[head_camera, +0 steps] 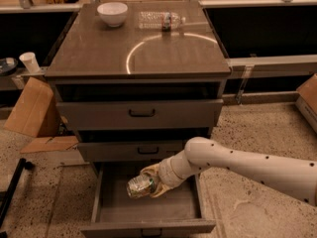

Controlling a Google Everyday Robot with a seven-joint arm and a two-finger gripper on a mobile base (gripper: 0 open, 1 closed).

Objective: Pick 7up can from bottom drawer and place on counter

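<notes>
The bottom drawer [111, 207] is pulled open below the two shallower drawers. The 7up can [139, 187], silvery with green marks, is held in my gripper. My gripper [150, 181] reaches in from the right on the white arm and its fingers wrap the can's right end. The can is raised above the drawer floor. The counter [104, 53] is the glossy grey-brown cabinet top with a curved light reflection.
A white bowl [112, 13] and a clear plastic water bottle [161, 20] lie at the back of the counter. Cardboard boxes [32, 108] lean against the cabinet's left side. A white cup [29, 62] stands on a ledge at left. A black bar [12, 190] lies on the floor.
</notes>
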